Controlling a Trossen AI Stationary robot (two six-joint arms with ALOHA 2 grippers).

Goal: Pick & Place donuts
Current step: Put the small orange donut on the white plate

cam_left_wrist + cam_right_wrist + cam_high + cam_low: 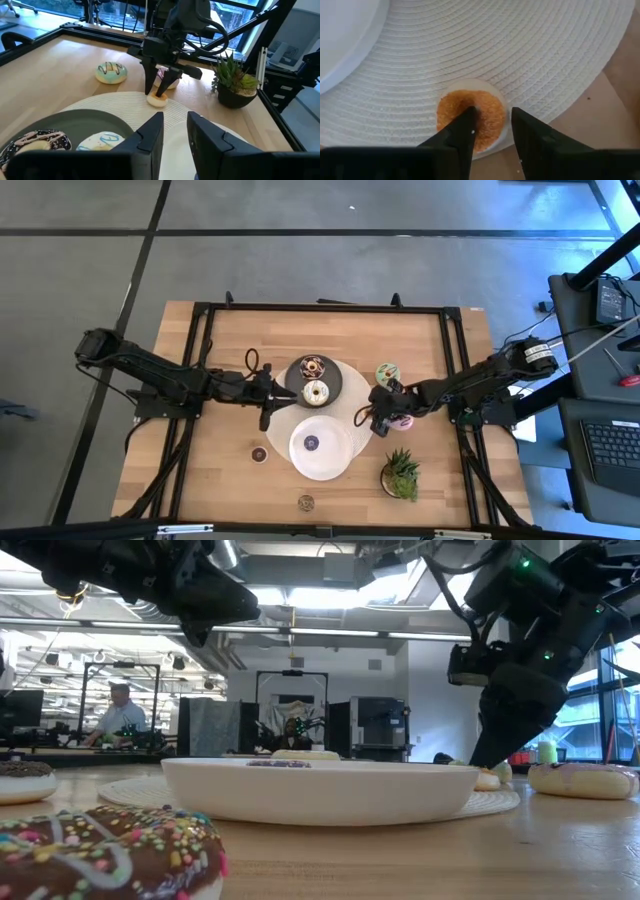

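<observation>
Where woven mat [520,60] ends, right gripper [492,127] (half-open) straddles sugary orange donut [487,112].

A white plate [318,790] sits mid-worktop [420,860] on a woven mat [130,792]. A sprinkled brown donut [105,855] lies nearest; the right gripper [492,755] reaches down beside a pale donut [583,780].

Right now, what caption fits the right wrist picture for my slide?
Right gripper straddling the orange mini donut near the edge of the white woven placemat.
</observation>
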